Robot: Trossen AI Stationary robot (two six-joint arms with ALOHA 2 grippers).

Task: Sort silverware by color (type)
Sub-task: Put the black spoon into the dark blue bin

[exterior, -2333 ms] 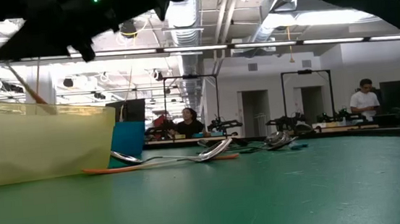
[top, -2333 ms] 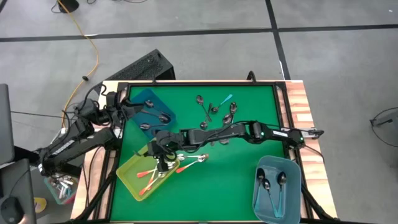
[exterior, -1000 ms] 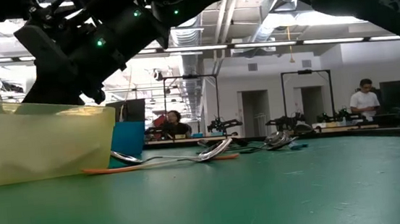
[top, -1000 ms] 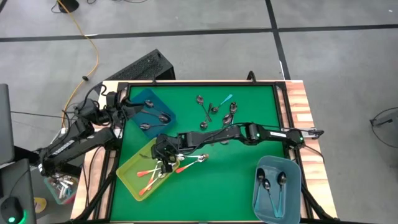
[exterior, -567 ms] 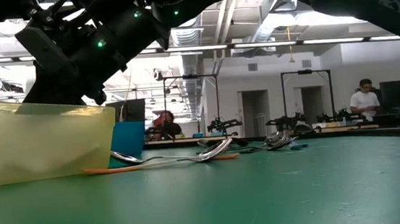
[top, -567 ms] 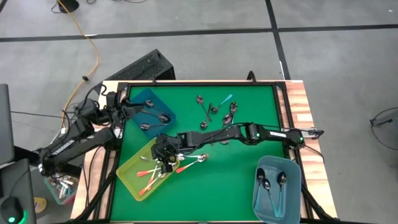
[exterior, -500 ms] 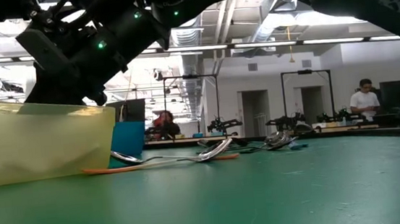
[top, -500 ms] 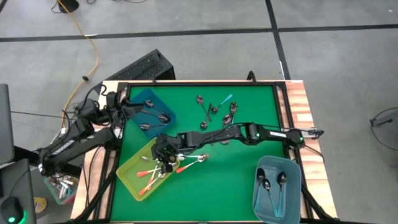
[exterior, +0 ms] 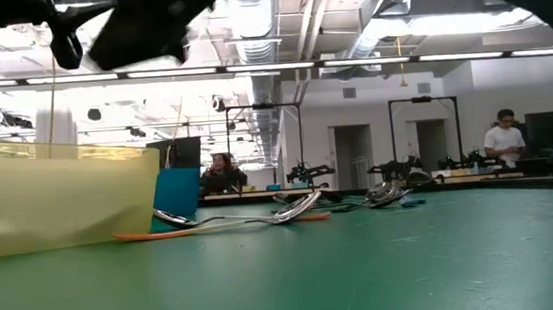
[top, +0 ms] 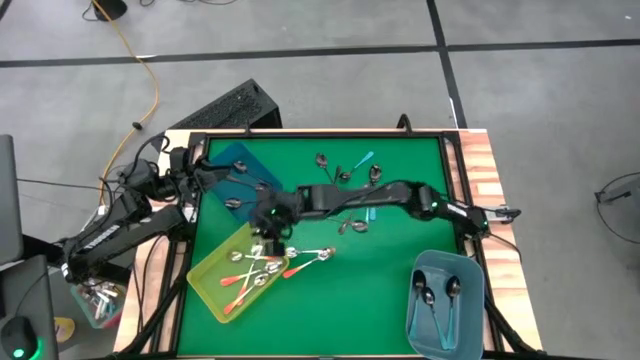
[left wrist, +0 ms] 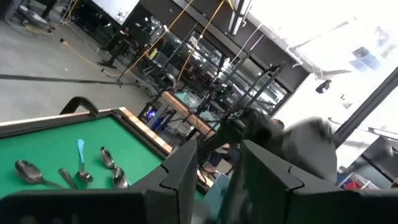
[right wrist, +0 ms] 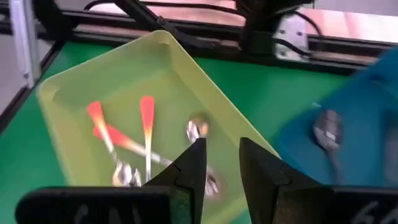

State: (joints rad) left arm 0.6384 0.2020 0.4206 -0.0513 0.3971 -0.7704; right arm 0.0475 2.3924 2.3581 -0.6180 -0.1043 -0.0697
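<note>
Several orange-red-handled spoons (right wrist: 146, 124) lie in the yellow bin (top: 208, 278). My right gripper (right wrist: 221, 167) hangs open and empty above that bin's far right side (top: 263, 232), pointing down toward the table's left. Two more orange-handled spoons (top: 310, 256) lie flat on the green mat beside the bin. Dark spoons (top: 250, 186) rest in the blue bin (top: 240, 160) at the far left. A loose cluster of spoons (top: 345, 172), one with a teal handle, lies on the mat near the far edge. My left gripper (left wrist: 219, 168) waits open at the table's left edge (top: 205, 172).
A pale blue bin (top: 470, 330) with a few dark spoons stands at the near right corner. The right arm (top: 400, 200) spans the mat's middle. The mat's near middle shows bare green. People stand in the room beyond the table.
My right gripper has opened above the yellow bin and drawn a little toward the table's far edge. The spoons that lay under it in the bin now show. The spoons on the mat have not moved.
</note>
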